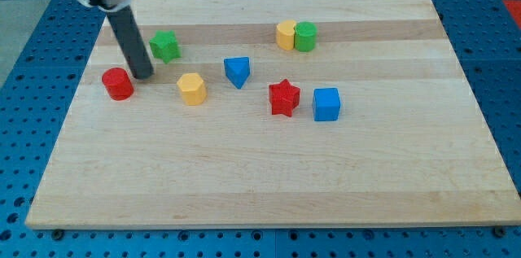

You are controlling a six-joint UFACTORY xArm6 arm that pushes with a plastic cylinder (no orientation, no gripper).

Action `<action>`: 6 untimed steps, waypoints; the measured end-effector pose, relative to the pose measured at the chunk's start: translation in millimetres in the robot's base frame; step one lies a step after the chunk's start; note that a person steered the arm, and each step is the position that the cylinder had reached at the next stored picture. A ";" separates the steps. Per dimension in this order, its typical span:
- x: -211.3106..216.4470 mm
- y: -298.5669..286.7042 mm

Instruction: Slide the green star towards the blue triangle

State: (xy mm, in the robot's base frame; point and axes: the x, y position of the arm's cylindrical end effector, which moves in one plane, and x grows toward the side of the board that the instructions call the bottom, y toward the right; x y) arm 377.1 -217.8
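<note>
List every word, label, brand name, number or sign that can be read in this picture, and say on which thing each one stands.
None: no text, number or sign can be read anywhere in the camera view.
The wooden board, the green star, the blue triangle and the other blocks carry no print.
The rod above my tip shows no label.

Green star (165, 45) flat on board, upper left; blue triangle (237, 71) to its lower right, apart.

Rod: straight, dark grey, smooth and cylindrical
My tip (143, 75): blunt lower end, same dark colour
Mount: wider silver-grey metal collar with a black band above the rod
</note>
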 end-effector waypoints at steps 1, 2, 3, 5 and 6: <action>-30.2 -3.9; -56.1 12.1; -61.3 60.5; -46.9 9.0; -37.1 46.1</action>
